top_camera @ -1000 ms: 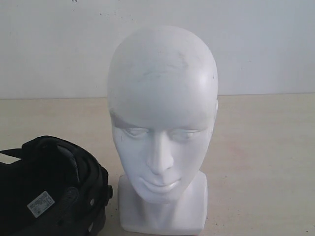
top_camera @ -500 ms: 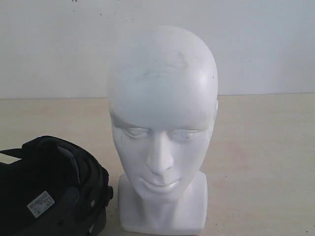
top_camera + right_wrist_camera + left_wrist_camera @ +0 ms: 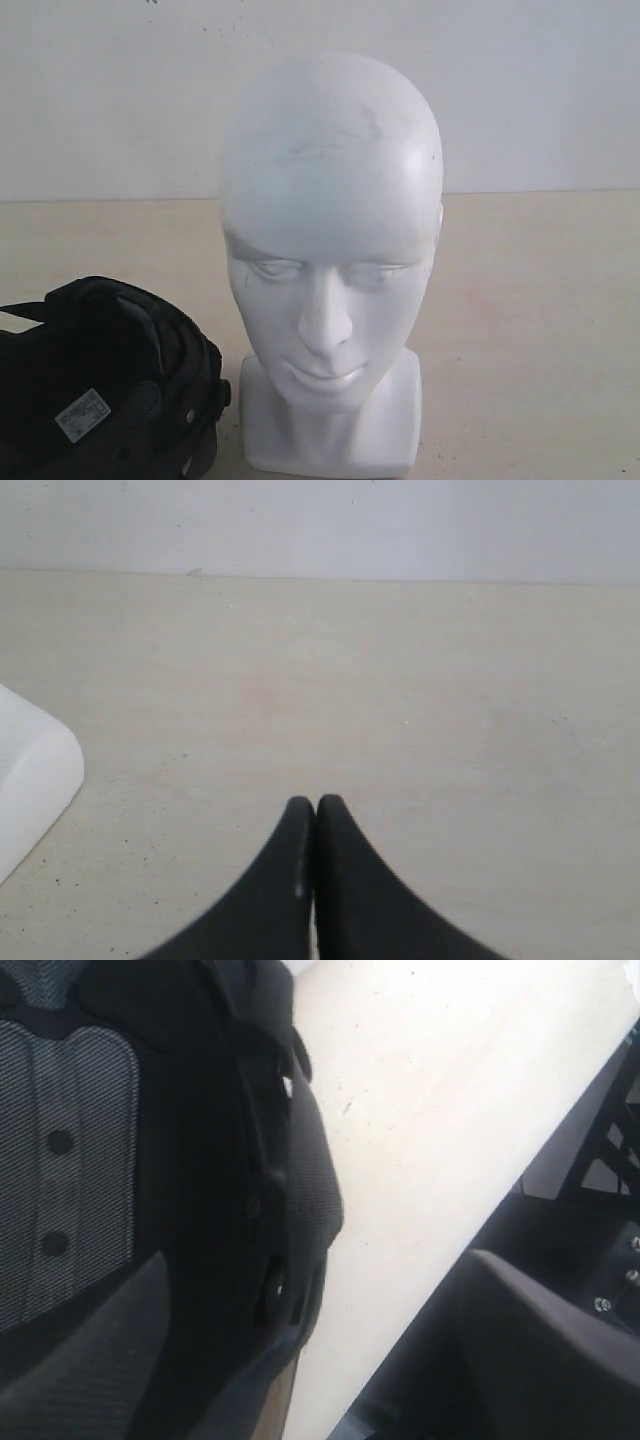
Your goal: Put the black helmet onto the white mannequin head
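Nothing has visibly moved since the earlier exterior frames: helmet and head lie exactly as they did.

The right claw (image 3: 315,810) is fully closed, its two black fingertips pressed together with nothing between them, hovering over bare table (image 3: 420,700) with a white corner of the head's base at the edge of its view. The left claw's jaws I cannot make out. Its wrist view is filled on one side by the black helmet (image 3: 215,1160), seen very close with a grey mesh pad (image 3: 70,1160) of the lining showing, and on the other by a dark blurred shape (image 3: 545,1360) that may be one finger. How wide that claw stands, I cannot tell, and nothing shows it gripping.

In the exterior view the helmet lies on the table at the left with its padded opening turned up towards the camera, just beside the base of the white mannequin head (image 3: 330,230), which stands upright and bare before a pale wall (image 3: 540,90).

The step in hand looks like taking hold of the helmet. Done well, one finger goes inside the lining and one outside the shell at the rim, biting deep, clear of loose padding. The shell is bulky, so the right claw should probably steady the far side. Then turn the opening downward, lift above the crown and lower straight, so the head is not tipped.

A small white label (image 3: 82,415) sits on the lining, and its print is too small to read.
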`<state>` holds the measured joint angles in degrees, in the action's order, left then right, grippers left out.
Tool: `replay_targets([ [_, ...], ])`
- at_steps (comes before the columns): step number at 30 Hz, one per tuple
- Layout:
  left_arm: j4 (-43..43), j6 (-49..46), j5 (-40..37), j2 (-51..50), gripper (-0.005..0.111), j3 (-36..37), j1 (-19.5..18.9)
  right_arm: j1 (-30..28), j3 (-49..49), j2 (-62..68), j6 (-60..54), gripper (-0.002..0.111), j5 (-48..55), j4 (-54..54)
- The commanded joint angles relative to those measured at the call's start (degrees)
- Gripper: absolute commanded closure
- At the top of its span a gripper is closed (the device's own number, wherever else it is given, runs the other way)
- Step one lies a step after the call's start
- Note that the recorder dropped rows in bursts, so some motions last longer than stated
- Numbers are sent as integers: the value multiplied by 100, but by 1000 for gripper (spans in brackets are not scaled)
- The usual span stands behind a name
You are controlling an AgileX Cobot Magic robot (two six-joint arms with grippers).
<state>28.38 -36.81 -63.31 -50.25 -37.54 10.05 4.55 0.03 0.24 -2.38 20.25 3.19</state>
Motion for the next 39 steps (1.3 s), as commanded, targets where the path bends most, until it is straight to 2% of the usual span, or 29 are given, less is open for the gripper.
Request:
replay_targets([
  [1,3,-133,193,-309,32,26,304,-2,-3,-24,-13,109,-69,-10],
  [14,-939,111,673,-1006,33,26,1048,-2,-3,-24,-13,109,-69,-10],
  [19,-997,179,770,-1291,34,26,1350,-2,-3,-24,-13,109,-69,-10],
  [23,-1270,430,944,-1553,34,26,1617,-2,-3,-24,-13,109,-69,-10],
  [27,-2040,1101,1092,-1857,34,174,1867,-2,-3,-24,-13,109,-69,-10],
  [31,-2195,1450,1659,-2127,34,454,2098,-2,-3,-24,-13,109,-69,-10],
  [34,-2180,1651,2090,-2234,34,517,2196,-2,-3,-24,-13,109,-69,-10],
  [39,-2180,1805,2146,-2244,34,517,2196,-2,-3,-24,-13,109,-69,-10],
])
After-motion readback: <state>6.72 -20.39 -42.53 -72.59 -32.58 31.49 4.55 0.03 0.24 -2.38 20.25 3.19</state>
